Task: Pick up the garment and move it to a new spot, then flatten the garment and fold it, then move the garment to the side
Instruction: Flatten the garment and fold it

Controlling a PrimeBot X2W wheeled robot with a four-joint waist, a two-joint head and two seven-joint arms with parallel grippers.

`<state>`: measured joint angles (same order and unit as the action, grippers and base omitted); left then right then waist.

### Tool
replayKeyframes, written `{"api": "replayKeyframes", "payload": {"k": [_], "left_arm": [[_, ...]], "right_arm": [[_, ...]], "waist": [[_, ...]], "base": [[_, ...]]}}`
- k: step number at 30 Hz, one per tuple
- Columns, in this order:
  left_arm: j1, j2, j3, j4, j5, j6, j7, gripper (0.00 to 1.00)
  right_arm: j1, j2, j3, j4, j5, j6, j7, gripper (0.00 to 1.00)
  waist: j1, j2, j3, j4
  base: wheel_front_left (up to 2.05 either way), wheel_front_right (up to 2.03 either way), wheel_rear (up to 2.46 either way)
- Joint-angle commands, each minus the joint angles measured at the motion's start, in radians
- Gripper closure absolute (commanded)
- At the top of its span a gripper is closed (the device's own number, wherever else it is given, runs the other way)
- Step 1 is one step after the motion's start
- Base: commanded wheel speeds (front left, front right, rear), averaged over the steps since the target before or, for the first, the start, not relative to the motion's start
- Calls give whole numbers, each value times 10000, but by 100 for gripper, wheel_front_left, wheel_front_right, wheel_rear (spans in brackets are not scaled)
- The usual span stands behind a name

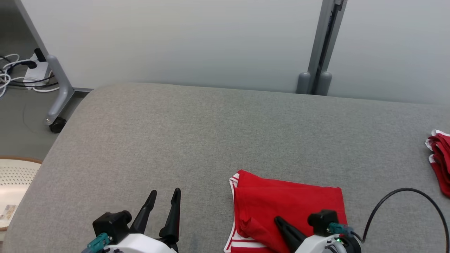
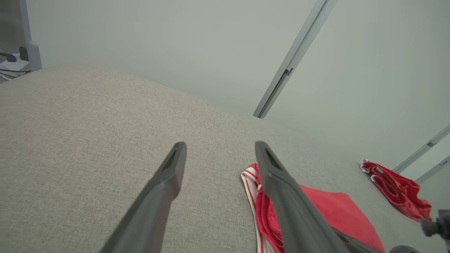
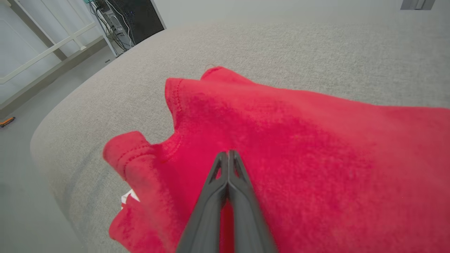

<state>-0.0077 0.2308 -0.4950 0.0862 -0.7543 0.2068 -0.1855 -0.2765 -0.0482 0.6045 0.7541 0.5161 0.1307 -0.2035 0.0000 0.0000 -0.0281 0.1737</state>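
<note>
Fingers [image 3: 211,196] of the right gripper [image 3: 228,153] are pressed tight together, with their tips down on the red garment [image 3: 316,140]. Whether any cloth is pinched between them cannot be told. The garment is red with white-striped trim along its left edge, and it is folded into a rough rectangle. It lies on the grey padded surface [image 1: 211,140] near the front edge, right of centre. One corner is rumpled and turned up close to the closed tips.

The left gripper [image 1: 165,191] hangs over bare grey fabric just left of the garment, its fingers spread wide and holding nothing.

A second red garment [image 1: 441,158] sits crumpled at the far right edge of the surface, well apart from the first. A black cable [image 1: 404,191] arcs up from the right wrist.

Off the surface, at the lower left of the head view, is a pale perforated tray-like thing [image 1: 14,175] with a wood-coloured rim. Something small lies on it — too small to identify. Further back, white and black cords run to a power strip [image 1: 35,70] on the floor.
</note>
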Motion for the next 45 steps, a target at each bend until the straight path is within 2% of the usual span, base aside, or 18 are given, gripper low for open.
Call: {"api": "replayKeyframes", "payload": {"k": [1,9,15,21,25,27,28,29,31,35,38,45], "left_arm": [[-179,40,37,-23,16,26,-27,0],[-189,86,81,-2,-38,36,-72,0],[-123,123,149,-35,-98,86,-112,0],[-68,144,209,-57,-94,128,-198,0],[-206,147,182,-10,35,73,-288,0],[-286,103,192,18,80,69,-356,0],[-320,115,190,33,154,79,-403,0],[-320,115,190,33,154,79,-403,0],[-382,141,139,137,389,127,-482,0],[-483,-16,185,384,609,151,-628,0],[-434,-114,203,570,738,105,-704,0],[-195,-271,299,957,1192,106,-786,0]], "right_arm": [[91,-55,196,32,162,3,50,100],[101,-60,1983,-226,894,3,270,100],[-50,-60,2716,-106,963,3,209,100],[-501,-60,2410,-261,844,3,-406,100],[-764,-61,1280,-503,242,3,-614,98],[-750,-60,385,-898,-303,3,-623,63],[-602,-58,-103,-1148,-548,3,-622,53],[-602,-58,-103,-1148,-548,3,-622,53],[-204,-61,-1089,-1762,-1106,3,-617,0],[704,-49,-2906,-3143,-2060,3,-621,0],[1437,-57,-3819,-3988,-2593,3,-622,0],[2775,-48,-5142,-5224,-3008,3,-622,0]], "waist": [[0,0,-20,181],[0,0,-68,585],[0,0,-92,583],[0,0,-134,293],[0,0,-217,28],[0,0,-266,-109],[0,0,-295,-175],[0,0,-295,-175],[0,0,-359,-290],[0,0,-490,-491],[0,0,-574,-674],[0,0,-666,-977]], "base": [[0,0,0],[0,0,0],[0,0,0],[0,0,0],[0,0,0],[0,0,0],[0,0,0],[0,0,0],[0,0,0],[0,0,0],[0,0,0],[0,0,0]]}}
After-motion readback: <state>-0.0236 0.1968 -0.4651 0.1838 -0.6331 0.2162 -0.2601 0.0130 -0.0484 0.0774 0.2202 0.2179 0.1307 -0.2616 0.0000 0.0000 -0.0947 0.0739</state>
